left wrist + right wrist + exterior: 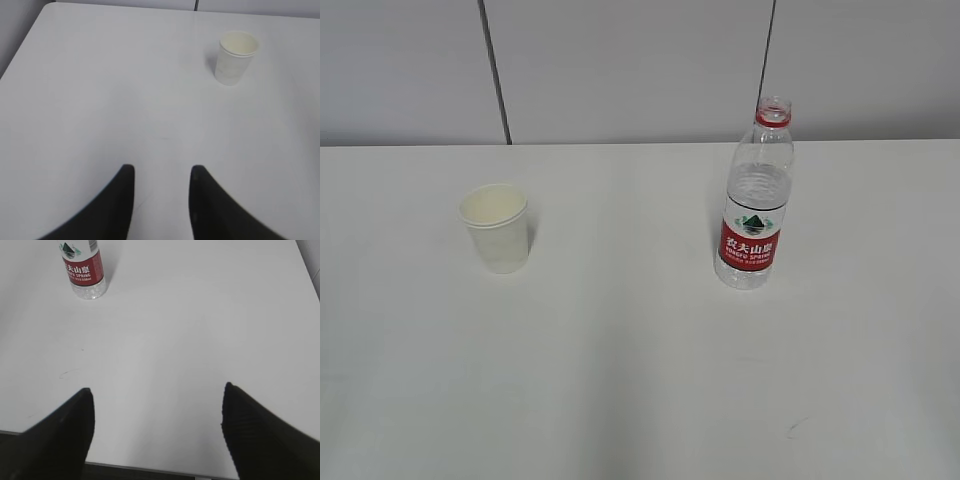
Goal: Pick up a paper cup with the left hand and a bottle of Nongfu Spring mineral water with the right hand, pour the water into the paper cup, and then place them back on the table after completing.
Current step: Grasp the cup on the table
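Note:
A white paper cup (497,227) stands upright on the white table (620,380), left of middle. It also shows in the left wrist view (236,56), far ahead and to the right of my left gripper (161,172), which is open and empty. A clear Nongfu Spring bottle (754,200) with a red label and no cap stands upright on the right, holding clear water. Its lower part shows in the right wrist view (82,267), far ahead and left of my right gripper (157,392), which is wide open and empty. Neither arm shows in the exterior view.
A grey panelled wall (640,70) runs behind the table. The table's near edge (150,467) lies just under my right gripper. A faint scuff mark (795,427) is on the tabletop at front right.

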Motion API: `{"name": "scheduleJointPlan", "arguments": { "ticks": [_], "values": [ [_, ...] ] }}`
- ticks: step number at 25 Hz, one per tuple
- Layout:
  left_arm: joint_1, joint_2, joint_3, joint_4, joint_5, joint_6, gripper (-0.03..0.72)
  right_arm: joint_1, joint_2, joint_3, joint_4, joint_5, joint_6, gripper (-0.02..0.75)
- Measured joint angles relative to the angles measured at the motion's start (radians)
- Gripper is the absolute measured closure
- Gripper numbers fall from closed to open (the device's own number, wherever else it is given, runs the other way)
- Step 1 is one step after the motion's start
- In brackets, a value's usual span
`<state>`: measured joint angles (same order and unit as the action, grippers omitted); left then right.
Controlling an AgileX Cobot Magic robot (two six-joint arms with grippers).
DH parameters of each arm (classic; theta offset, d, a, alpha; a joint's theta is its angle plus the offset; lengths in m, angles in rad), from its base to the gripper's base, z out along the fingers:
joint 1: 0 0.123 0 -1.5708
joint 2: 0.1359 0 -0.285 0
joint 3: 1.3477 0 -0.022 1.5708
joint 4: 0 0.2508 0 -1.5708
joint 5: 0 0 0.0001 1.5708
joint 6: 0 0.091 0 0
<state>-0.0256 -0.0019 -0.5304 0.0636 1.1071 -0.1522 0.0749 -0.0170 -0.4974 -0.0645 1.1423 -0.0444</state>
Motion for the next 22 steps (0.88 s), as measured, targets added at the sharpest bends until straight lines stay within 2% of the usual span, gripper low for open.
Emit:
{"name": "scheduleJointPlan", "arguments": {
  "ticks": [22],
  "values": [
    [0.0, 0.0, 0.0, 0.0, 0.0, 0.0, 0.45, 0.0, 0.0, 0.0, 0.0, 0.0, 0.0, 0.151]
  ]
}}
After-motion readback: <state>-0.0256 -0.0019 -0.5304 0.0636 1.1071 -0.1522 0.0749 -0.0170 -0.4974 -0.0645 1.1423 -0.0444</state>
